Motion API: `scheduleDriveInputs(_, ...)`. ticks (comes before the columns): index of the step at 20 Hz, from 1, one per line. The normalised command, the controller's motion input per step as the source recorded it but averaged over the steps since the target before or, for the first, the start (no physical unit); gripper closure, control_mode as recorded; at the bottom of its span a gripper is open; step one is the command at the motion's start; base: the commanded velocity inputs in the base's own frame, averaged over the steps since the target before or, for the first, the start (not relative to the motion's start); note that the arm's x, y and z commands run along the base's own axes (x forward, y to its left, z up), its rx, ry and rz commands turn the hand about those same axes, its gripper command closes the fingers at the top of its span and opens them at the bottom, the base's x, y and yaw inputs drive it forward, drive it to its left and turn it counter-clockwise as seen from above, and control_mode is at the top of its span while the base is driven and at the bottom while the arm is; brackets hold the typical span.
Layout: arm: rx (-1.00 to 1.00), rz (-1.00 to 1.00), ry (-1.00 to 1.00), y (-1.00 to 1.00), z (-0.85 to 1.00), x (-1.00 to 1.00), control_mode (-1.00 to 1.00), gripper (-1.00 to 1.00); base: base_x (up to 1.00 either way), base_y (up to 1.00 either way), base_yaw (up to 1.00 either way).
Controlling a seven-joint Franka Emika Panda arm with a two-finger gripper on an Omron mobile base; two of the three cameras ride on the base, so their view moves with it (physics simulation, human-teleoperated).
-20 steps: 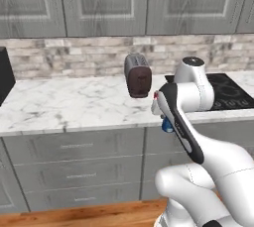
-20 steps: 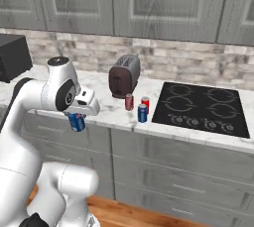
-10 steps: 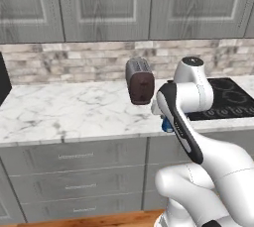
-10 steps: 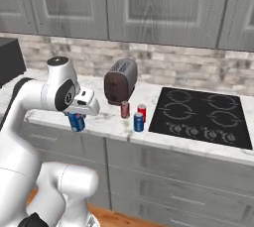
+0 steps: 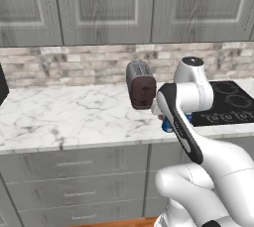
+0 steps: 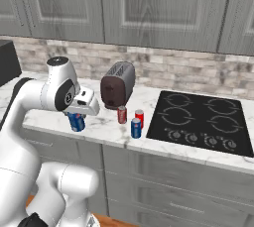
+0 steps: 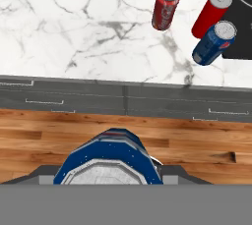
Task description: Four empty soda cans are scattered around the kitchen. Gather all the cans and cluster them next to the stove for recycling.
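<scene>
My gripper (image 6: 77, 117) is shut on a blue soda can (image 6: 76, 121), held upright just off the counter's front edge, left of the toaster. In the hand view this can (image 7: 108, 162) sits between the jaws, over the wooden floor. Three more soda cans stand together on the marble beside the stove (image 6: 198, 122): a red one (image 6: 122, 114), a second red one (image 6: 140, 118) and a blue one (image 6: 136, 128). The hand view shows them as the red can (image 7: 165, 7), the red can (image 7: 210, 14) and the blue can (image 7: 213, 43), by the stove's corner (image 7: 241, 32). My arm hides most of the held can (image 5: 167, 124) in the left base view.
A dark toaster (image 6: 117, 85) stands on the counter behind the cans, also seen as the toaster (image 5: 140, 85). A black appliance (image 6: 7, 62) sits at the far left. Grey drawers (image 7: 123, 103) run under the counter, and bare marble (image 5: 64, 114) stretches left of the toaster.
Both base views have shifted, so the base has driven a little toward the counter. The gripper still holds the blue can the same way.
</scene>
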Motion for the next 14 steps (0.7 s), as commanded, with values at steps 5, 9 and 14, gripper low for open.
scheduleDriveInputs(5,0.0,0.0,0.0,0.0,0.0,0.0,1.0,1.0,0.36,-0.11,0.0)
scheduleDriveInputs(9,0.0,0.0,0.0,0.0,0.0,0.0,1.0,1.0,0.41,-0.08,0.0)
scheduleDriveInputs(14,0.0,0.0,0.0,0.0,0.0,0.0,1.0,1.0,0.31,-0.07,0.0)
